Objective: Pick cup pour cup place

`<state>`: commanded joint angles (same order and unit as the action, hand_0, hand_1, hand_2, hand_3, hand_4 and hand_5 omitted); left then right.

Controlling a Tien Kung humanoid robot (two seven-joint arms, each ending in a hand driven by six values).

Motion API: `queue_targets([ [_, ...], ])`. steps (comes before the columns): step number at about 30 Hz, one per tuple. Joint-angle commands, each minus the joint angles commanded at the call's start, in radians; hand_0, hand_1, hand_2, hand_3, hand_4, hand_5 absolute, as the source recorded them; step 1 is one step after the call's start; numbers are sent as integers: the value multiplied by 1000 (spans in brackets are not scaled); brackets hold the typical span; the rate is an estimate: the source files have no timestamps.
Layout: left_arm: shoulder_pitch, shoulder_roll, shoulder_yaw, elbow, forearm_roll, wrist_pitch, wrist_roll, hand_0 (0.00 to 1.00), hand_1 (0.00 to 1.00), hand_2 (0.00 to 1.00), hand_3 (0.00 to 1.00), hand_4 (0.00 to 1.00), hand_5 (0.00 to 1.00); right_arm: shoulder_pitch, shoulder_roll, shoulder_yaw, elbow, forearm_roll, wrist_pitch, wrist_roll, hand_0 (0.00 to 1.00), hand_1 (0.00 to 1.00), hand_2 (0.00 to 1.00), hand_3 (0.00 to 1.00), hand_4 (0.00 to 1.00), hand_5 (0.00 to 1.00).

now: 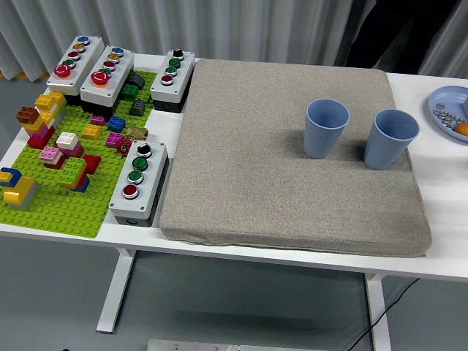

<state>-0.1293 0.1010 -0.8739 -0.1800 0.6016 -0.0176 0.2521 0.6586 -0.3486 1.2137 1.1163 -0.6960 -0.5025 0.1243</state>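
Two blue cups are standing upright on the grey mat (278, 153) that is covering most of the white worktop (446, 219). The left cup (326, 128) is sitting right of the mat's middle, and the right cup (390, 138) is standing just beside it, close to the mat's right edge, with a narrow gap between them. Neither robot hand is showing anywhere, so I cannot tell what the fingers are doing or whether they are holding anything; nothing is touching either cup.

The risk I am seeing lies in how close the pair is standing. A hand coming in from the right for the right cup would likely have little room on the inner side, and a stray finger could be knocking the left cup over. The mat looks soft, so a cup set down carelessly may be wobbling.

A blue plate (443, 102) with small bits on it is lying at the worktop's far right edge, near the likely approach path. Open room is lying in front of the cups, toward the mat's near edge, and across its left half. Button boxes (139, 183) and a green brick board (51, 197) are filling the worktop's left end, well apart.
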Motion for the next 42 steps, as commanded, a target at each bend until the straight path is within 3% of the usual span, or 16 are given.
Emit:
queue_targets([
  [3, -1, 0, 2, 0, -2, -1, -1, 767, 796, 840, 743, 510, 953, 0, 9, 13, -14, 7, -1, -15, 881, 774, 795, 795, 784, 834],
  [4, -2, 0, 3, 0, -3, -1, -1, 767, 796, 840, 742, 511, 952, 1, 17, 30, -21, 0, 5, -36, 888, 787, 780, 779, 784, 998],
  [9, -2, 0, 5, 0, -4, -2, -1, 767, 796, 840, 742, 511, 952, 6, 35, 66, -33, -22, 12, -70, 888, 787, 780, 779, 784, 998],
  [10, -2, 0, 4, 0, -3, -2, -1, 767, 796, 840, 741, 511, 950, 6, 38, 70, -34, -20, 14, -71, 903, 804, 819, 799, 777, 998],
  [42, 6, -3, -17, 0, 13, 2, -1, 767, 796, 840, 740, 511, 950, -13, 83, 128, -47, -75, 25, -73, 923, 818, 839, 822, 763, 998],
])
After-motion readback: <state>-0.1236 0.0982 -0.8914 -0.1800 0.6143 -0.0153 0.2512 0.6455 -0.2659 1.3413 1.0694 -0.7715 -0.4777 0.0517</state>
